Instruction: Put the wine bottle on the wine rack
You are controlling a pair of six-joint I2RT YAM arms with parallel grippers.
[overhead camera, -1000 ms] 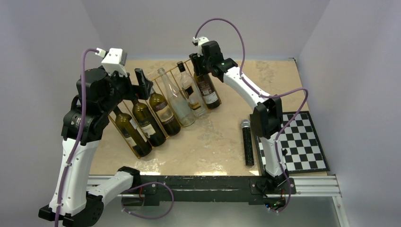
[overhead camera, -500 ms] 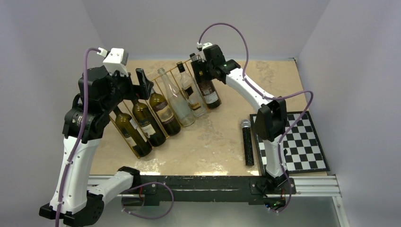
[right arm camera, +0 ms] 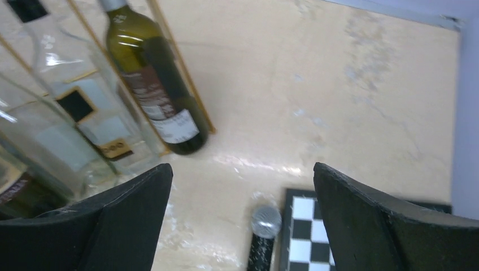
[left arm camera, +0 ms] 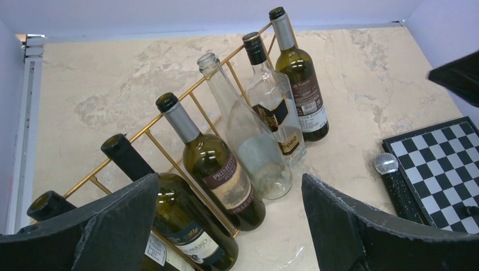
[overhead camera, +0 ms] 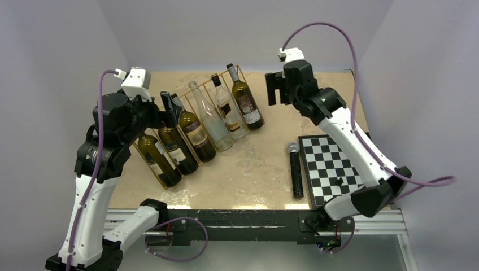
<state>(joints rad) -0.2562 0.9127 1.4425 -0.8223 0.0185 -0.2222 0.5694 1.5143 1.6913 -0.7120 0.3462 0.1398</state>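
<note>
Right fingers (right arm camera: 113,220) are spread wide with nothing between them. In the top view we see them hanging above the counter (overhead camera: 265,152), off to the right of the wine rack (left arm camera: 144,132) and apart from it. Our left fingers (left arm camera: 113,226) are parted just as wide and empty, poised over the rack's near-left end without touching any glass.

The wine bottle (overhead camera: 244,99), dark green with a brown label, lies in the rightmost slot. Its neck points up the slant toward the back wall and its base is down by the counter at the low edge of the frame. Beside it we count five more bottles, so every slot we can make out appears to be filled. We cannot see exactly how its base meets the lower wire, but it leans in line with its neighbours and looks settled.

We judge the placing done, since the bottle rests on the rack under its own weight with neither arm holding it. What remains, as far as we can tell, is only to draw both arms clear without brushing the necks. A microphone (overhead camera: 294,169) and a chessboard (overhead camera: 325,164) lie to the right, well apart from the rack, and play no part.
</note>
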